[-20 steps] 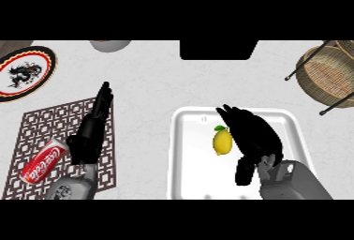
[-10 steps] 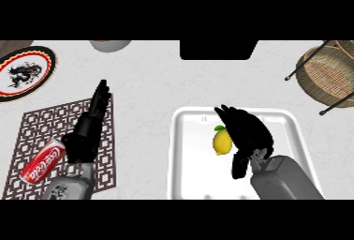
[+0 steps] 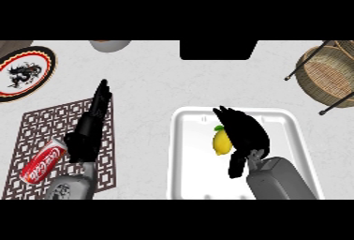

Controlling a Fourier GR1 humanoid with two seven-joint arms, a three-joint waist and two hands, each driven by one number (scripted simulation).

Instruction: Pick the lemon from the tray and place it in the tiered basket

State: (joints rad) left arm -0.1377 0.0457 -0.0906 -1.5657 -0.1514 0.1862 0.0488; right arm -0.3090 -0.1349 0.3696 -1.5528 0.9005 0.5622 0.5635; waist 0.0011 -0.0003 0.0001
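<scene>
A yellow lemon (image 3: pixel 221 142) with a small green leaf lies in the white tray (image 3: pixel 190 168) at the lower right. My right hand (image 3: pixel 242 133) hovers over the tray just right of the lemon, its fingers bent downward beside the fruit and not closed on it. The wicker tiered basket (image 3: pixel 328 72) on its dark frame stands at the upper right. My left hand (image 3: pixel 90 129) rests open over the patterned mat, fingers straight and pointing away from me.
A red soda can (image 3: pixel 43 161) lies on the brown lattice placemat (image 3: pixel 41 129) by my left forearm. A black-and-white plate with a dragon motif (image 3: pixel 22 72) sits at the upper left; a grey bowl (image 3: pixel 109 45) and a black opening (image 3: pixel 216 49) line the far edge.
My right hand has shifted left and closer to the lemon, its forearm swinging more upright. The lemon and left hand stayed put.
</scene>
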